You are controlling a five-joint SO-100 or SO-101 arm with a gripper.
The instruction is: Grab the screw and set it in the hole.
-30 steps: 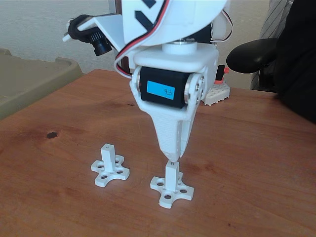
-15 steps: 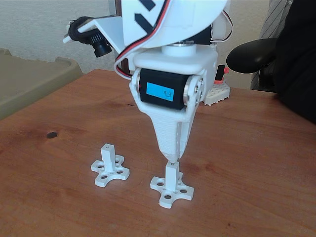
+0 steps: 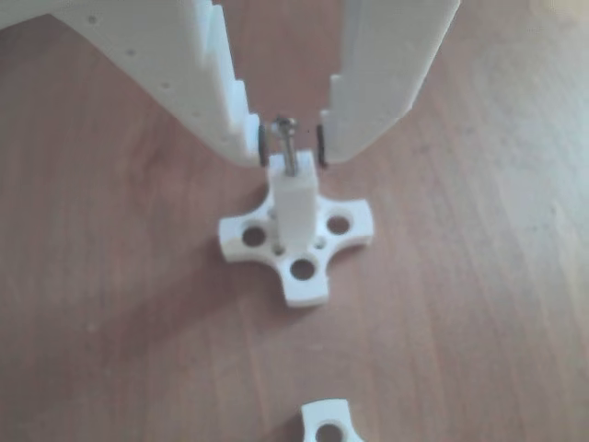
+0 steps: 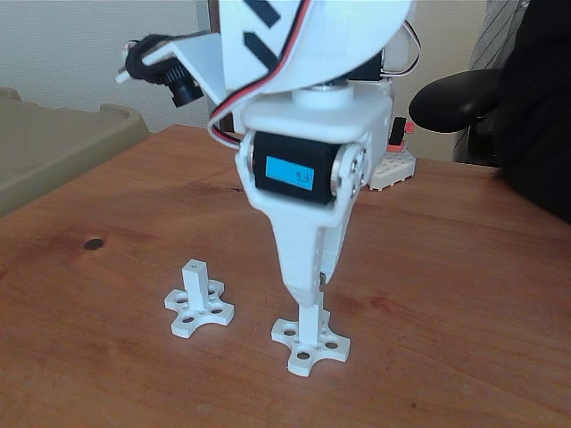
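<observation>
I see the screw, thin and dark grey with a small round head, standing upright with its tip in the hole at the top of a white square post. The post rises from a cross-shaped base, at 12 o'clock of the base's nearest arm.

The worktop is reddish-brown wood with visible grain and a small dark knot near its left side in the fixed view. A second white post on a cross-shaped base stands upright on the worktop. A white perforated block with an orange part sits toward the far edge. A beige plastic bin lies beyond the left edge. A black chair armrest projects at the upper right.
</observation>
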